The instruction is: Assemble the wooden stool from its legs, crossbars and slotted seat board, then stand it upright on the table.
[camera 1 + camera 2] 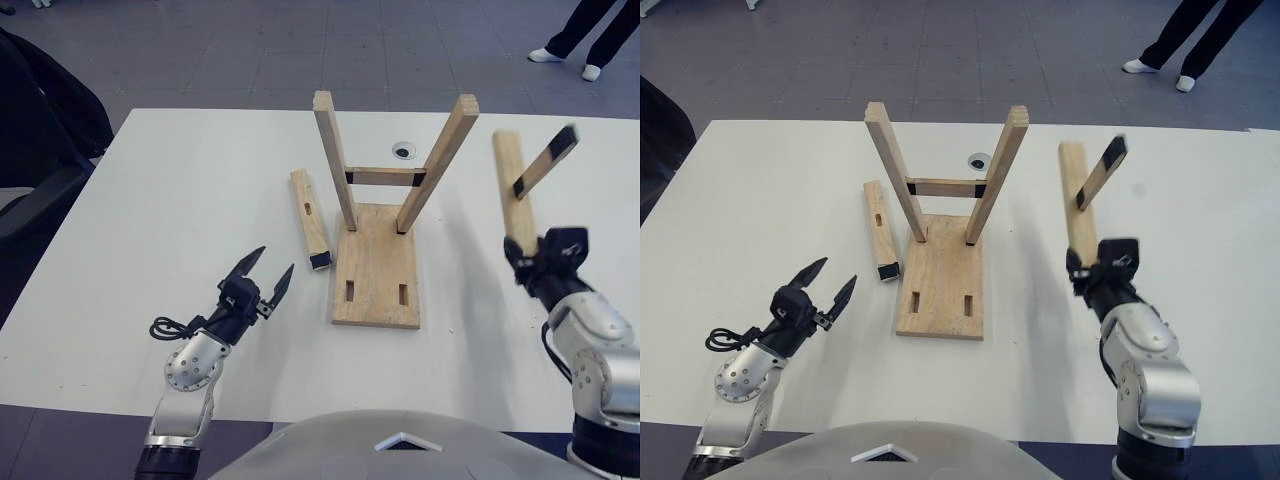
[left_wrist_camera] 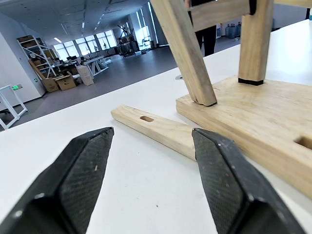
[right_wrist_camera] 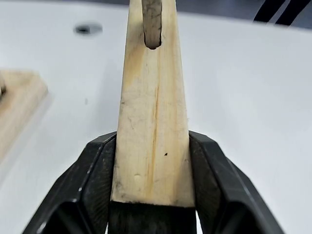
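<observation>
The right gripper (image 1: 545, 262) is clamped on the lower end of a pale wooden stool leg (image 1: 512, 190), with its black fingers pressed to both sides. A short black-tipped crossbar (image 1: 545, 162) sticks out of that leg's slot. The left gripper (image 1: 272, 262) is spread wide and empty, low over the white counter (image 1: 150, 200). Between the two lies the flat slotted seat board (image 1: 378, 275), carrying two upright legs (image 1: 335, 160) joined by a second crossbar (image 1: 380, 177). A loose wooden leg (image 1: 310, 220) lies flat just left of the board, near the left gripper
</observation>
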`<state>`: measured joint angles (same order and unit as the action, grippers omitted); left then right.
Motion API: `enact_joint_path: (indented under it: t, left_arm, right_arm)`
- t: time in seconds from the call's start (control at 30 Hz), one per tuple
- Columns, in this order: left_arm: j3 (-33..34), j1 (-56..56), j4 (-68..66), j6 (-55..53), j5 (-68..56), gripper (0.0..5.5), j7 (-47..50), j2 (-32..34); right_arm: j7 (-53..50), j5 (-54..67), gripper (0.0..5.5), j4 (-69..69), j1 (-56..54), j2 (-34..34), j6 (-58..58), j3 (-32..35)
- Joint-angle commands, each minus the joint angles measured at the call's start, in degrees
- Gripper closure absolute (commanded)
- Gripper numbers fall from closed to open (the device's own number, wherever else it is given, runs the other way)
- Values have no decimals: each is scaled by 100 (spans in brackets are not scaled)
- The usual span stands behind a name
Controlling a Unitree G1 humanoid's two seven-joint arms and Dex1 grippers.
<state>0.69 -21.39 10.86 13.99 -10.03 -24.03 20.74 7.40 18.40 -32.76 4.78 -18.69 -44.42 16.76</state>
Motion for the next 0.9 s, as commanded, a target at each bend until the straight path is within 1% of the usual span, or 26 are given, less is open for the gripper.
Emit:
enact_joint_path:
  t: [0.03,0.13,0.23,0.27,0.37,0.43,0.6,0.63,0.7,0.77,0.8,0.9]
  left_arm:
    - [642,599,762,-1569,-1921,253,-65,179]
    - [922,878,1696,-3095,-4427,253,7,523]
    - [1149,1286,2225,-3942,-6470,253,450,888]
    - [1202,1445,2304,-4094,-6941,253,591,1004]
    - [1223,2045,2346,-4594,-8638,197,1295,1437]
    - [1054,2410,2304,-4826,-9427,169,1607,1622]
    - [730,2890,2120,-5163,-10011,85,1860,1692]
    - [681,2935,2067,-5205,-10057,77,1861,1659]
    - [641,2997,1948,-5258,-10124,38,1851,1593]
    - [681,3005,1855,-5323,-10180,11,1763,1598]
    - [692,2969,1835,-5388,-10146,1,1658,1625]
    - [736,2934,1880,-5496,-10191,0,1418,1598]
  right_arm:
    - [66,704,347,-165,-1316,27,149,454]
    - [302,1514,347,-397,-2205,-154,-62,590]
    - [546,2466,347,-420,-3067,-395,-420,586]
    - [625,2796,347,-368,-3247,-439,-547,578]
    - [920,4375,347,96,-3618,-573,-1159,604]
    - [1190,5041,347,444,-3711,-663,-1448,427]
    - [1826,5481,347,885,-3816,-825,-1643,-171]
    - [1950,5504,347,925,-3808,-833,-1658,-282]
    - [2185,5678,347,981,-3754,-852,-1737,-459]
    - [2419,5926,347,987,-3679,-900,-1847,-589]
    - [2488,6085,347,1000,-3649,-909,-1901,-634]
    - [2578,6424,347,1066,-3621,-947,-1985,-758]
